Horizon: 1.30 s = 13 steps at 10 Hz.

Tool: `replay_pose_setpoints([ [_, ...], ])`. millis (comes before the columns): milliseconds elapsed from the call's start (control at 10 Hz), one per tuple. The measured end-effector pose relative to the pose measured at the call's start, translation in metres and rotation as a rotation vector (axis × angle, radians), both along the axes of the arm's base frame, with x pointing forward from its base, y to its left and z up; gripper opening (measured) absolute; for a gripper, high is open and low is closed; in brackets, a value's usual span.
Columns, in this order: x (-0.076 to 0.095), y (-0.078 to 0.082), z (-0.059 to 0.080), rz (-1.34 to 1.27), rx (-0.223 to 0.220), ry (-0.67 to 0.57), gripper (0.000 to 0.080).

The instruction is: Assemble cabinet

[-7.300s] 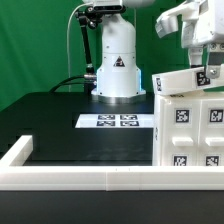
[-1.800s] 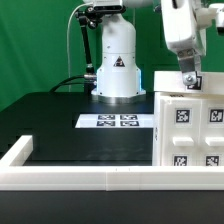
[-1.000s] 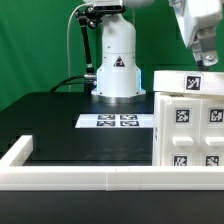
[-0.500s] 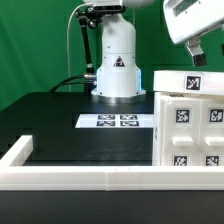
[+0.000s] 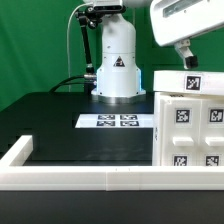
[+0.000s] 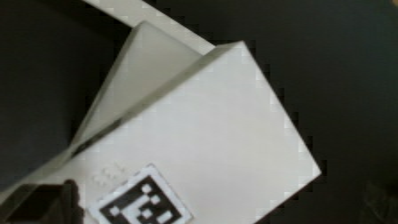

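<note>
I find the cabinet [image 5: 190,125] standing on the black counter [image 5: 70,120] at the exterior view's right, its front face toward the camera with tagged drawer fronts set in a grid. A white block [image 5: 187,82] with its own tag lies flat on top of the shell, which I judge to be a loose part rested there rather than fitted, since it overhangs slightly and sits askew to the shell's edge.

My arm's hand [image 5: 183,55] hangs above that block, apart from it. Only a stub of the fingers shows below the white housing in the exterior view, and the wrist view shows one dark tip at its edge, but the fingers stand fully open. Nothing is visibly held.

The wrist view looks down on a white panel [image 6: 196,140] with a tag [image 6: 146,205] near its corner, consistent with the block on top.

The marker board [image 5: 118,122] lies flat mid-counter, near the robot base [image 5: 116,70], clear of the work. The white rail [image 5: 70,178] runs along the near edge, presumably to keep parts from sliding off
</note>
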<state>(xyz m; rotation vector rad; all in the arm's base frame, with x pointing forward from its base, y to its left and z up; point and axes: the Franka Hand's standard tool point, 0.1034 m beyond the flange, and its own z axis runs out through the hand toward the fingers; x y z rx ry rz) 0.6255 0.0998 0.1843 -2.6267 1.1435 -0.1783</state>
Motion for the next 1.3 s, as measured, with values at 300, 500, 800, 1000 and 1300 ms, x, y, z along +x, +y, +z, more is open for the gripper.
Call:
replay_pose_setpoints([
  [300,0.002,-0.001,0.002,0.388,-0.09,-0.03,0.0796],
  [500,0.003,-0.001,0.001,0.573,-0.135,-0.041,0.0796],
  [800,0.003,-0.004,0.001,0.785,-0.184,-0.078,0.0796],
  [1000,0.002,-0.01,-0.002,1.048,-0.236,-0.123,0.0796],
  [1300,0.0,-0.003,-0.006,1.336,-0.324,-0.13,0.0796],
])
